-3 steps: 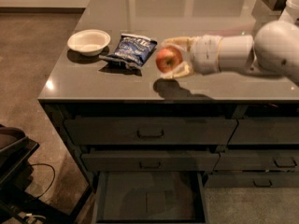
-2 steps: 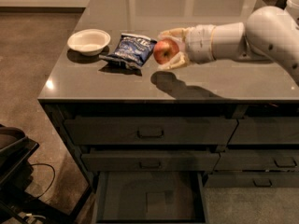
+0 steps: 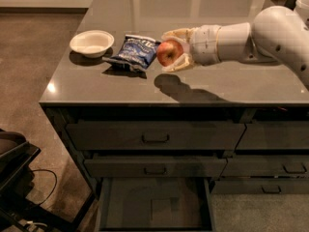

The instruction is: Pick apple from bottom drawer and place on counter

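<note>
A glossy grey counter point(image 3: 87, 88) tops a dark cabinet of drawers. On its left part sits a white bowl point(image 3: 91, 42), and just right of it lies a crumpled blue snack bag point(image 3: 134, 52). Right of the bag, a red apple point(image 3: 167, 55) with a yellowish patch is held a little above the counter, its shadow falling on the stone below. The gripper point(image 3: 170, 51) is opening with the apple between its pale fingers, one above and one below. The white arm point(image 3: 241, 35) reaches in from the right edge. Below, under two closed drawer fronts point(image 3: 154, 137), the bottom drawer point(image 3: 145, 202) stands pulled open, showing a flat dark floor.
</note>
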You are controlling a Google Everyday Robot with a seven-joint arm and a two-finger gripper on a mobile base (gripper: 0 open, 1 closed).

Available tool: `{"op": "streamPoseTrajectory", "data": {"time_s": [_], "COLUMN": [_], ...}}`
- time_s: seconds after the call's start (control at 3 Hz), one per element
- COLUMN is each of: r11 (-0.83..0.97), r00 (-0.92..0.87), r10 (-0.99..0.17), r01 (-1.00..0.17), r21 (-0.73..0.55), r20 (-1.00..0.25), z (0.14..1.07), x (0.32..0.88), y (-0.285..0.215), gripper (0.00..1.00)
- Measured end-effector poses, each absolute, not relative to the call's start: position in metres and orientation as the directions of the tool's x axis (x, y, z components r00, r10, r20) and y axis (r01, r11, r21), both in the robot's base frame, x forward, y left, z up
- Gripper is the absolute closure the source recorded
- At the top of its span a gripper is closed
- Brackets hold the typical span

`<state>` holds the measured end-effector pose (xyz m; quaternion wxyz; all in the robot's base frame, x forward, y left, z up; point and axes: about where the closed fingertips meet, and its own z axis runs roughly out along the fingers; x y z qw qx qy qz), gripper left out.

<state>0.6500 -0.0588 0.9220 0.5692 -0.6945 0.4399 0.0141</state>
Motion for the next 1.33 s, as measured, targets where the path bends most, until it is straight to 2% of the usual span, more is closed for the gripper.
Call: {"op": "streamPoseTrajectory", "data": {"time_s": [0.67, 1.0, 1.33], "r11": [0.026, 0.026, 0.025], "r00": [0.600, 0.600, 0.600], "r10": [-0.586, -0.586, -0.586], "r01": [-0.659, -0.659, -0.659], "r21": [-0.752, -0.752, -0.752], "r20": [-0.545, -0.545, -0.545], "z": [0.9065, 0.9065, 0.9065], "x": [0.6451, 0.6451, 0.6451], "y": [-0.0548, -0.0547, -0.0547], "gripper": [0.12, 0.00, 0.00]}}
